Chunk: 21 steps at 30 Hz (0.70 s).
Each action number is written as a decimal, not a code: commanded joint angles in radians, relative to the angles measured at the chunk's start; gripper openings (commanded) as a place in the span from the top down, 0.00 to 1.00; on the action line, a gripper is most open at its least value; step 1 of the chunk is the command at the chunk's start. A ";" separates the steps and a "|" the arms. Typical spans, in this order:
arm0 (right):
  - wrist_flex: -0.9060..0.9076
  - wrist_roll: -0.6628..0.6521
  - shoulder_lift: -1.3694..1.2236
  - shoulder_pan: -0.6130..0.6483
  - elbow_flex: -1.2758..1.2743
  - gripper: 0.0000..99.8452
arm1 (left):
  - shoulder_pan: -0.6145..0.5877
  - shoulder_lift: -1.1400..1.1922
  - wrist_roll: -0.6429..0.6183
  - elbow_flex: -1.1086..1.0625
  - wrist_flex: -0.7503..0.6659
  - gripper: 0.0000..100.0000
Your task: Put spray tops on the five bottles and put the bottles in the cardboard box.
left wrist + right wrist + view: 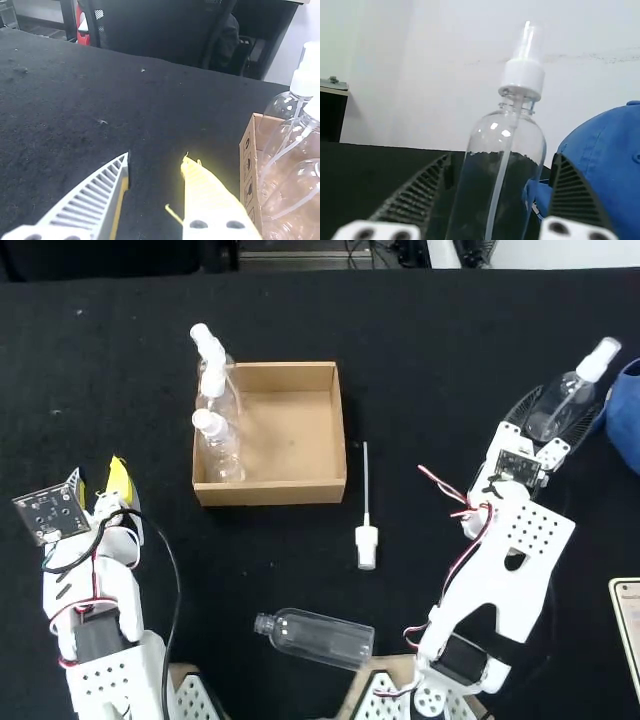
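A cardboard box sits mid-table. Three clear bottles with white spray tops stand along its left inner wall; the left wrist view shows these bottles beside the box. A loose spray top with its long tube lies right of the box. An uncapped bottle lies on its side near the front edge. My right gripper at the far right is shut on a capped bottle, with black fingers on both sides. My left gripper rests open and holds nothing, left of the box.
A blue fabric object lies at the right edge, close behind the held bottle. A card sits at the right front edge. Black cloth covers the table.
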<state>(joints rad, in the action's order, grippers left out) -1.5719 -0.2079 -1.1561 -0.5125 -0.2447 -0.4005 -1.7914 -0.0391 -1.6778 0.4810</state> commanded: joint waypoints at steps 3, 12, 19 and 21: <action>0.006 -0.008 0.077 0.015 0.041 0.74 | -0.012 -0.003 -0.003 -0.024 0.005 0.97; 0.006 -0.006 0.360 0.037 -0.243 0.74 | -0.012 -0.003 -0.003 -0.022 0.005 0.97; 0.000 -0.002 0.544 -0.009 -0.486 0.74 | -0.013 -0.003 -0.003 -0.022 0.005 0.97; 0.000 -0.002 0.587 -0.009 -0.550 0.74 | -0.013 -0.003 -0.003 -0.022 0.005 0.97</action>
<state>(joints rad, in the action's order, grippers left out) -1.5719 -0.2079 -0.6866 -0.4987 -0.7327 -0.4005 -1.7914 -0.0391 -1.6778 0.4810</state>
